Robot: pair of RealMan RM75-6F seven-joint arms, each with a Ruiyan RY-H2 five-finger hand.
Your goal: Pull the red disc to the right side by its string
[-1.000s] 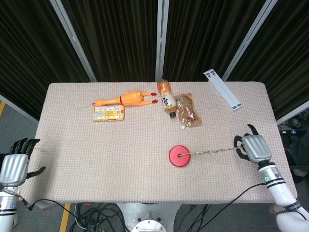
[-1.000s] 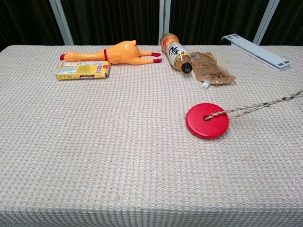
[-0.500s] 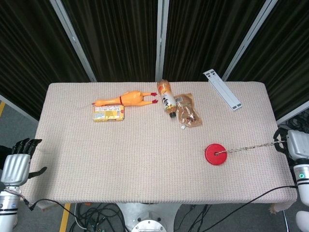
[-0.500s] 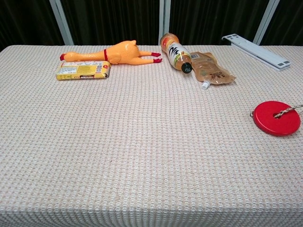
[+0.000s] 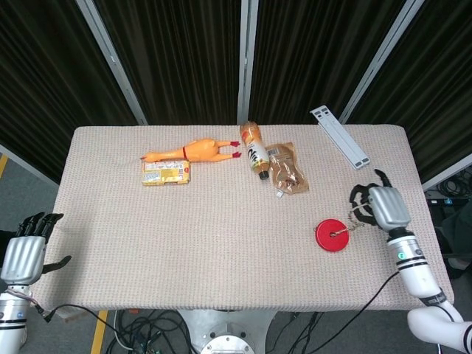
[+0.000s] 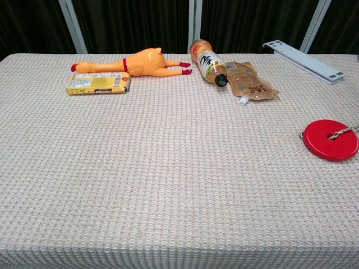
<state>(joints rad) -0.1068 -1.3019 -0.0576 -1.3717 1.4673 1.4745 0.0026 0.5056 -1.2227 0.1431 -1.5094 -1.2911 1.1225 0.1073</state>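
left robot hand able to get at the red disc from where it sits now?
Probably not. The left robot hand hangs off the table's left edge, while the red disc lies far over on the right, beside the right robot hand.

Two cameras, one table [image 5: 184, 243]
Head view looks steeply down from high, taking in the whole tabletop; chest view sits low and near, facing across it; both share the red disc [image 6: 331, 139]

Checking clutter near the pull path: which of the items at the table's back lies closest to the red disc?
The brown spouted pouch, right of the orange bottle; the rubber chicken and yellow packet lie far left.
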